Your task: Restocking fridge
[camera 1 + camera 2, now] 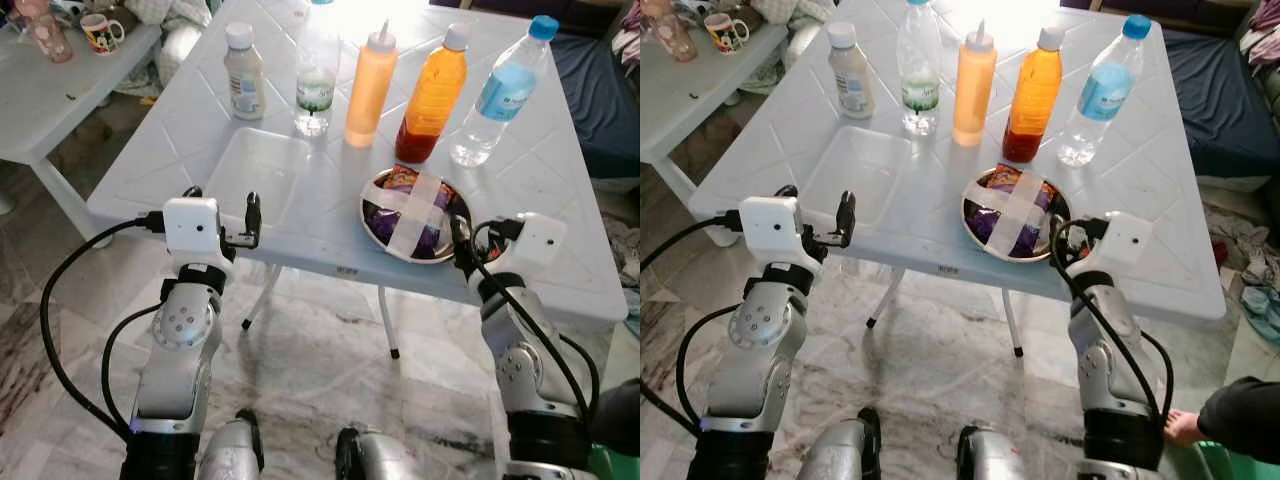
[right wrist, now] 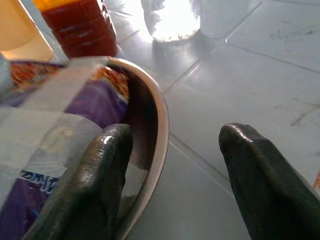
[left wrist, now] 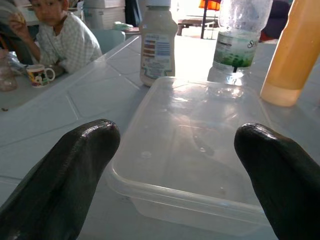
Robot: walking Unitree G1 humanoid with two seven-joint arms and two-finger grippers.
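Left gripper point(image 3: 175, 165) fingers spread wide, empty, lined up on clear lidded container point(image 1: 255, 175) left of the taped bowl point(image 1: 413, 213); right gripper point(image 2: 172, 170) open, straddling that bowl's rim for pickup.

Bright daylight glares off the white table point(image 1: 560, 230), views sharp.
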